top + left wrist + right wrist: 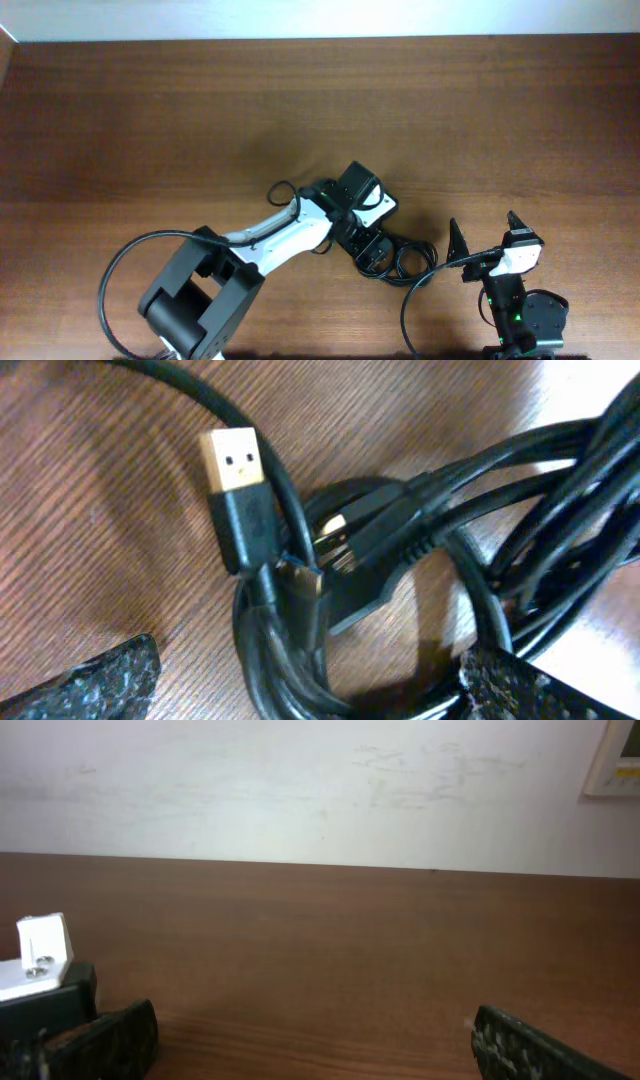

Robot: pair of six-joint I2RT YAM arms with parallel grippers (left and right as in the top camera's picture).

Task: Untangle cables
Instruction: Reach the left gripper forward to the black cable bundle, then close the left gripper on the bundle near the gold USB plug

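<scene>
The cables (410, 262) lie bundled on the table (150, 110), lower centre of the overhead frame. The left gripper (372, 256) sits over the bundle, fingers (95, 680) spread either side of it. A gold USB plug (232, 460) shows upper left in the left wrist view. The right gripper (485, 238), lower right, has its fingers spread and empty.

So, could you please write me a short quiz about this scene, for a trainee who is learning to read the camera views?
1. True or false: the right gripper is open and holds nothing.
2. The metal tip of the USB plug in the left wrist view is: A gold, B blue, C red.
3. Which gripper hovers over the tangled cables?
Key: 1 true; 2 A; 3 the left gripper.
</scene>
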